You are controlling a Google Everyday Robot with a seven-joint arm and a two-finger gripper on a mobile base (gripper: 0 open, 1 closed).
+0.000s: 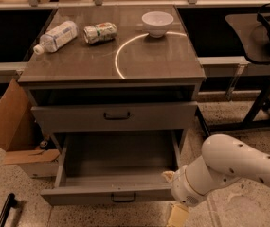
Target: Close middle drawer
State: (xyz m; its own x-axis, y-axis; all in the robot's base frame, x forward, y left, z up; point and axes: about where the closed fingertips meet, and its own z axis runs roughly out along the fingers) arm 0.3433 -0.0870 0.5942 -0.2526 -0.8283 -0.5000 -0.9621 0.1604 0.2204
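Grey middle drawer (pixel 115 167), cream claw (pixel 176 215) below its right corner
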